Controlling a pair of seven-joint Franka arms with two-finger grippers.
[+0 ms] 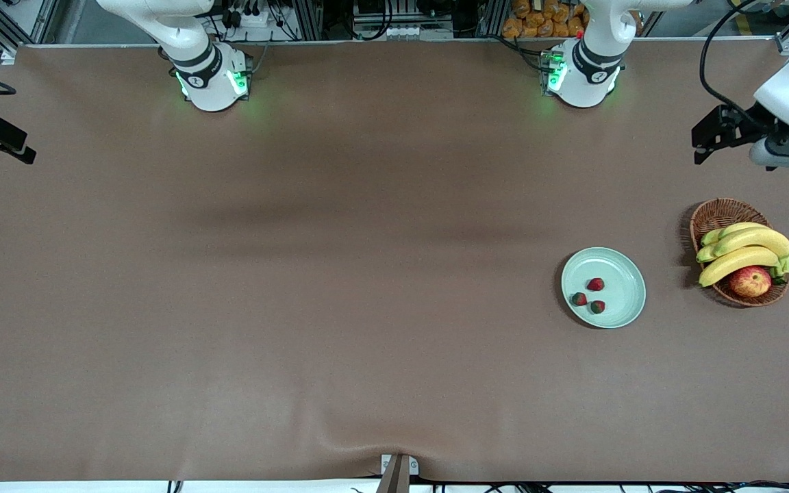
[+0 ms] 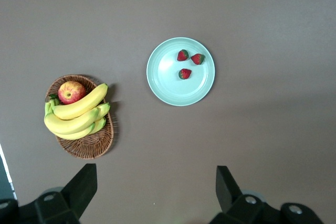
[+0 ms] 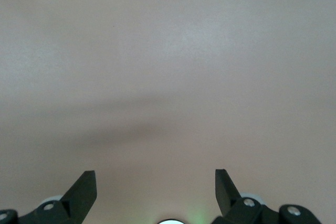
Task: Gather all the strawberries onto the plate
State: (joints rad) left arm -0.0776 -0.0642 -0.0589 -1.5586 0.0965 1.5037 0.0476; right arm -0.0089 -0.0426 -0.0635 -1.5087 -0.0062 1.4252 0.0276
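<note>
We log three strawberries (image 1: 590,296) in the plate (image 1: 624,311), task apparently complete, so left pincer (image 1: 703,140) and right pincer (image 1: 21,152) wait released at opposite tabletop ends.

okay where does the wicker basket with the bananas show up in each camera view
Front view: the basket sits at the left arm's end of the table, beside the plate.
Left wrist view: basket beside the plate.
Right wrist view: not in it, only bare table.
Shared landmark: the plate holding three strawberries.
</note>
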